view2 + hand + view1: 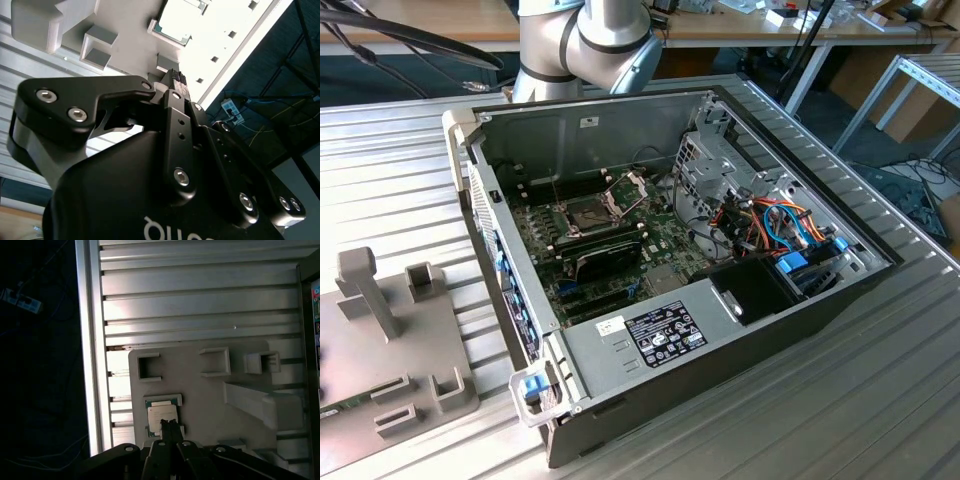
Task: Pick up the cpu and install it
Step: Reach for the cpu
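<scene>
A ribbed metal tabletop (410,130) carries an open computer case (580,130). Inside it lies the motherboard (660,245), with the hinged socket frame (628,190) raised over the bare socket (588,215). On the exterior view's left, close beside the case, sits a grey fixture plate (360,340) with raised blocks and pockets.

In both wrist views the black claw (170,426) hangs over that plate (210,405). Its fingers are together, with nothing between them. The cpu (162,416), a small flat silver square, lies in its seat on the plate between raised corner stops. In the first wrist view the claw tips overlap its near edge; in the second wrist view the claw (177,80) sits apart from the cpu (175,21), so it appears to be above the chip, not touching it.

The step in hand looks to be the pick-up. Done well, the jaws would part enough to straddle the chip, centre on it, clear the corner stops, grip two opposite edges and lift it level.
</scene>
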`<state>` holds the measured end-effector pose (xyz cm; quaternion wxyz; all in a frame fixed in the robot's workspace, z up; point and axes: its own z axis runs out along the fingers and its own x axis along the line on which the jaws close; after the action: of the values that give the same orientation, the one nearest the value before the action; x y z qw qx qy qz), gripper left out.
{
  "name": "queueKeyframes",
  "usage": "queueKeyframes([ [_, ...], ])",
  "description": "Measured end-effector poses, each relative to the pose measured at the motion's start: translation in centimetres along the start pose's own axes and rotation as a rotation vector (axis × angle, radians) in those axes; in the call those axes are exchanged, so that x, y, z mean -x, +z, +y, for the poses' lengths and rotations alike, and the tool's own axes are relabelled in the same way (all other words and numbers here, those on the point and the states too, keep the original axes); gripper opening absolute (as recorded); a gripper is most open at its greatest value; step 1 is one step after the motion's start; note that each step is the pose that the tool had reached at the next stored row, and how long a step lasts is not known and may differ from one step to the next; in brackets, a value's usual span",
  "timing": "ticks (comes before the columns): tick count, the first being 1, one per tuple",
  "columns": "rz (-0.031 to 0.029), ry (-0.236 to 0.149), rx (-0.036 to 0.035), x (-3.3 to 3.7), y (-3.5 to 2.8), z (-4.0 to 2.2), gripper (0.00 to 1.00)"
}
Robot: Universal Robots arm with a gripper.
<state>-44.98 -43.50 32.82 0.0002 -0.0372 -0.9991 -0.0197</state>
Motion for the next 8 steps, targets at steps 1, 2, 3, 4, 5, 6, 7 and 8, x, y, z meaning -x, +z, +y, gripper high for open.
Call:
queueKeyframes([
  [1, 0.0, 0.0, 0.0, 0.0, 0.0, 0.0, 0.11],
  [2, 0.0, 0.0, 0.0, 0.0, 0.0, 0.0, 0.11],
  [3, 0.0, 0.0, 0.0, 0.0, 0.0, 0.0, 0.11],
  [4, 0.0, 0.0, 0.0001, 0.0, 0.0, 0.0, 0.11],
  [5, -0.0001, 0.0, 0.0, 0.0, 0.0, 0.0, 0.11],
  [6, 0.0, 0.0, 0.0001, 0.0, 0.01, 0.0, 0.11],
  [7, -0.0003, 0.0, 0.0002, 0.0, 0.02, -0.04, 0.11],
  [8, -0.0003, 0.0, 0.0002, 0.01, 0.02, -0.09, 0.11],
])
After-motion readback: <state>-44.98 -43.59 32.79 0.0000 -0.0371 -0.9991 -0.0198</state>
